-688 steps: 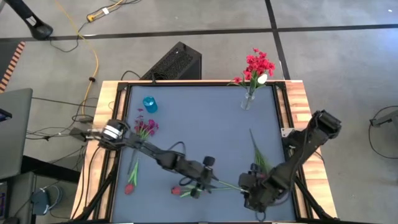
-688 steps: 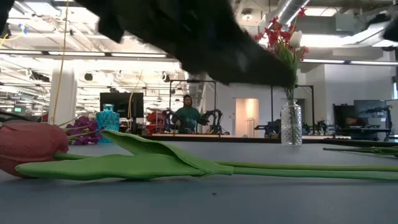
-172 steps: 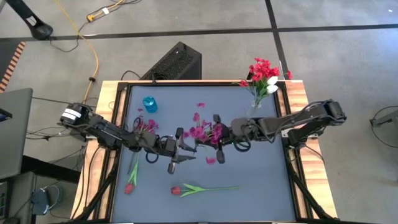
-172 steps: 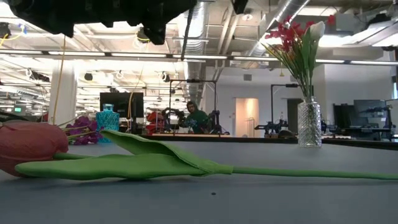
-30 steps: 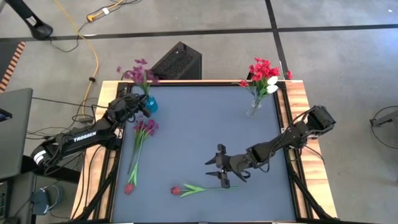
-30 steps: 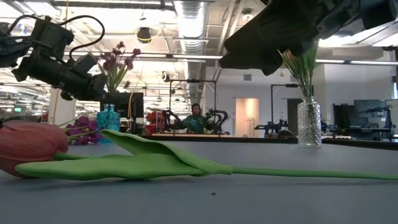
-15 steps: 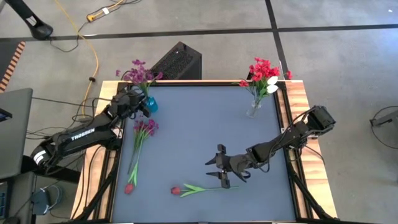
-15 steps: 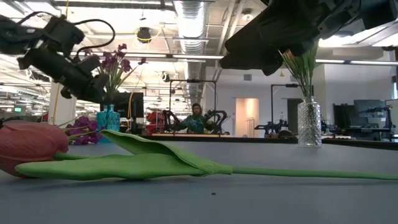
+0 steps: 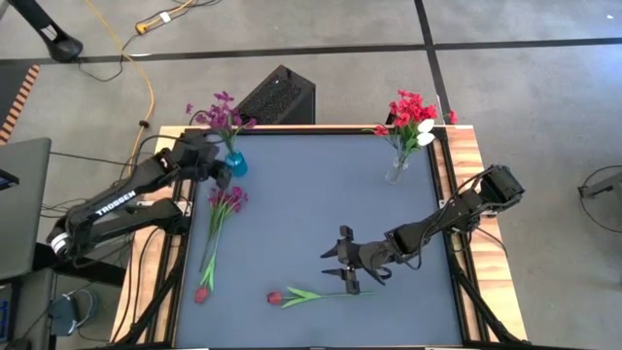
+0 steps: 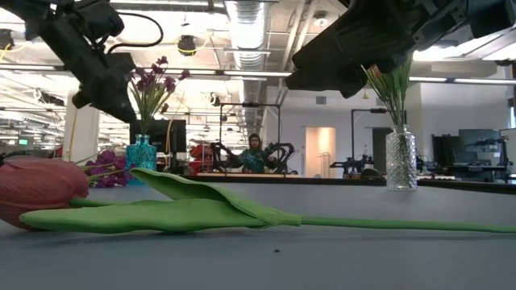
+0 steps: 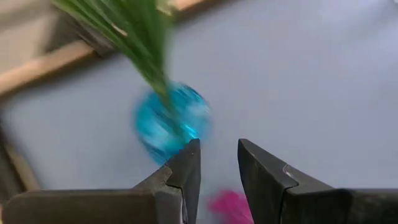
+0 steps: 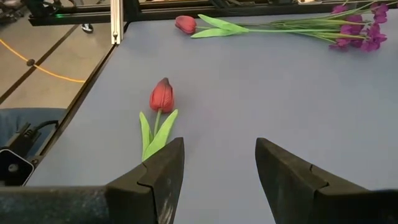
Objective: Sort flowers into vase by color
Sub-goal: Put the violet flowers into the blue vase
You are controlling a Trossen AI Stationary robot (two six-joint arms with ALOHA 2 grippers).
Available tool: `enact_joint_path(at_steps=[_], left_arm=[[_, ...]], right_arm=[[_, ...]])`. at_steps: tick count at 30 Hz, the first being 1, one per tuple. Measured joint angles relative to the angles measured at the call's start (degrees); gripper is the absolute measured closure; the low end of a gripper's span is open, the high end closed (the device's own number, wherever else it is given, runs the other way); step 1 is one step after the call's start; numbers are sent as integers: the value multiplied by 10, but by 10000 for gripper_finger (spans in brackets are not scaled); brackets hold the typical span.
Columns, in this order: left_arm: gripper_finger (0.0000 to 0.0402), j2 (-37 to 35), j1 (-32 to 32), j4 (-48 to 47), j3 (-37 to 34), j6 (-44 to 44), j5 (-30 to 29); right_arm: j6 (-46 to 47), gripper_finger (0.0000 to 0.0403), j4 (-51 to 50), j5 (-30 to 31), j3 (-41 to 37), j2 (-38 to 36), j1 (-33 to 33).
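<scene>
A purple spray [image 9: 219,115] stands with its stems in the small blue vase [image 9: 234,162] at the table's far left corner. My left gripper [image 11: 217,149] hovers open just above and beside that vase [image 11: 171,121], touching nothing. A clear glass vase [image 9: 394,170] at the far right holds red and white flowers [image 9: 408,112]. On the table lie a purple bunch [image 9: 225,199], one red tulip [image 9: 203,292] and another red tulip [image 9: 275,297]. My right gripper [image 9: 340,267] hangs open above the table, just right of and beyond that second tulip [image 12: 160,96].
The table has a wooden frame [image 9: 466,146] around its blue mat. A black box [image 9: 275,95] sits on the floor beyond the far edge. The mat's middle [image 9: 311,204] is bare. In the low view a person [image 10: 254,153] sits far off in the room.
My left gripper has risen and moved from the middle of the table to beside the blue vase. The purple spray stays standing in the vase.
</scene>
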Motion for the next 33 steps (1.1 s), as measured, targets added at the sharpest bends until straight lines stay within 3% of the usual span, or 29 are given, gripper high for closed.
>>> enact_joint_path(at_steps=[7, 14, 20, 24, 33], left_arm=[[307, 1, -32, -109, 13, -93, 140], [308, 1, -109, -126, 13, -164, 238], [308, 1, -223, -119, 13, -234, 224], [308, 9, -312, -102, 13, -288, 180], [308, 72, -462, -163, 13, -407, 117]], right_arm=[[0, 180, -8, -1, 0, 0, 0], [-2, 180, -9, -1, 0, 0, 0], [-4, 180, -9, -1, 0, 0, 0], [-13, 180, -9, -1, 0, 0, -2], [-13, 180, -7, 0, 0, 0, -10]])
